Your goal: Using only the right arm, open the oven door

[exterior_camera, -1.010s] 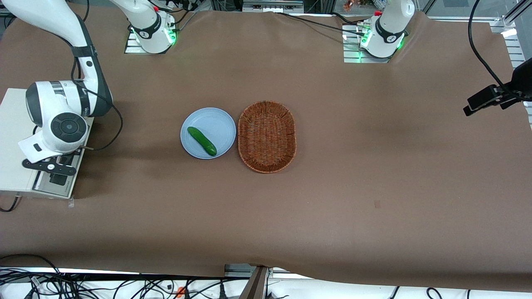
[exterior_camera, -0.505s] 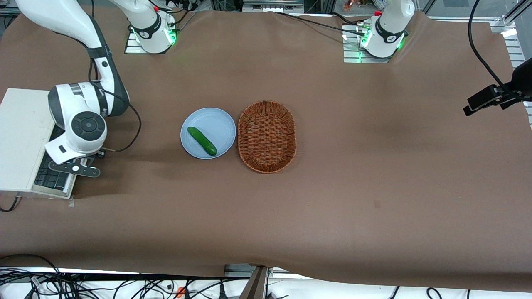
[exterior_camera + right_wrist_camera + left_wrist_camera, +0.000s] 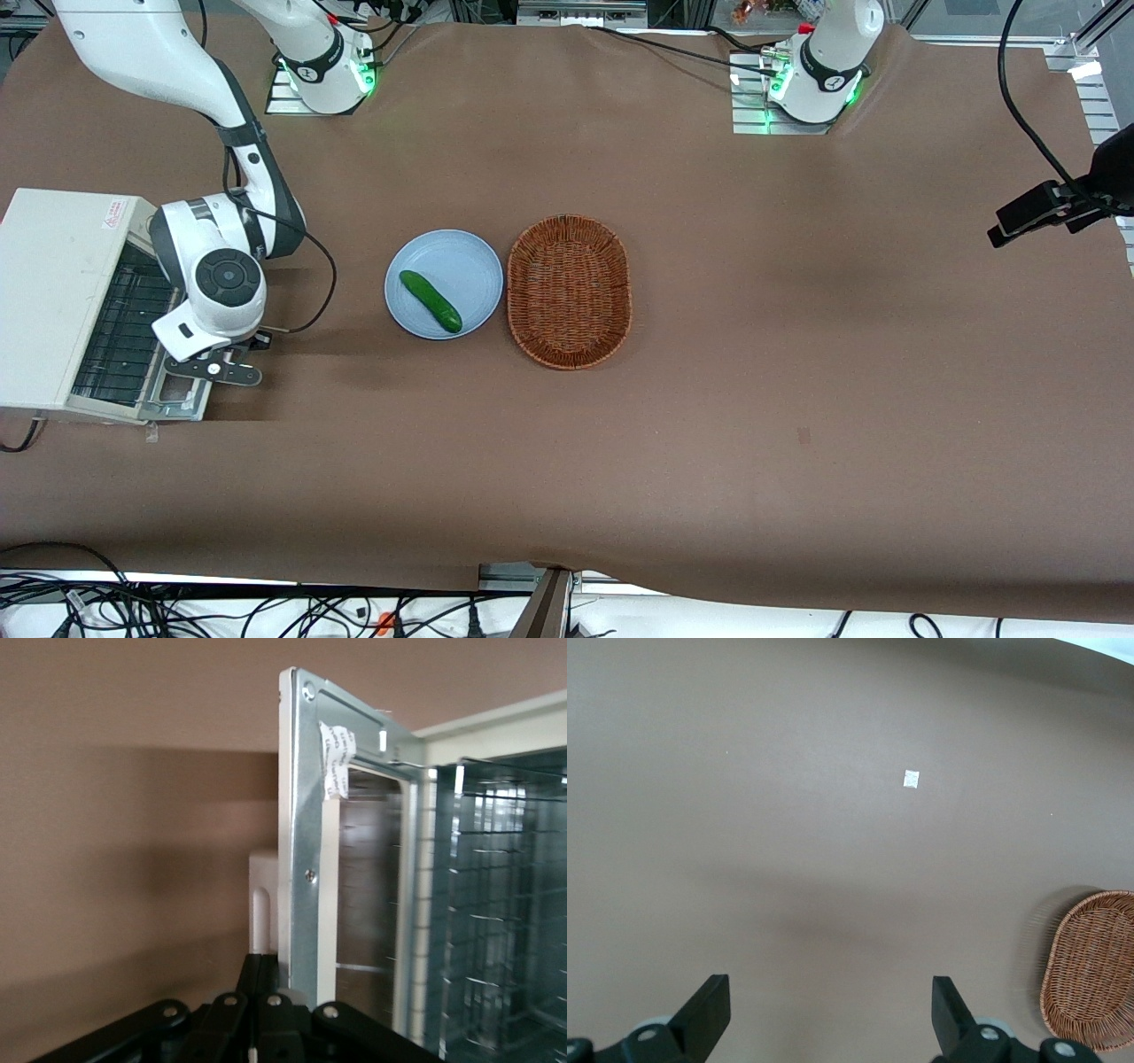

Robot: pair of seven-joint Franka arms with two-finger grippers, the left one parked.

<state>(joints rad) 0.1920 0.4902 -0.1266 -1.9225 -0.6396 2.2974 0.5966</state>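
We find the toaster oven (image 3: pixel 62 297) at the working arm's end of the desk (image 3: pixel 797 354), which is covered in brown cloth; its cream-white top faces upward and its wire rack (image 3: pixel 124 332) shows in the open mouth. The oven door (image 3: pixel 182 399) is swung out and down from the oven's front, its bare metal inner frame turned upward, with the free edge toward the middle of the desk; how far down it has come we cannot tell from the front view. The right arm (image 3: pixel 221 266) bends over that door, its round dark wrist cap facing up, a black cable looping from it toward the plate. The gripper (image 3: pixel 221 368) sits at the door's free edge, above the frame; in the wrist view the gripper (image 3: pixel 266 1028) shows its black linkage right against the door (image 3: pixel 306 859), whose metal frame carries a strip of white tape (image 3: pixel 335 757), and a cream handle post (image 3: pixel 261 908) lies just past the linkage. The jaws are together, not clamped on the handle.

Near the desk's middle lies a pale blue plate (image 3: pixel 461 257) with a green cucumber (image 3: pixel 431 301) on it; just beside the plate sits an oval wicker basket (image 3: pixel 569 291), which the parked arm's wrist view also catches (image 3: pixel 1094 970).
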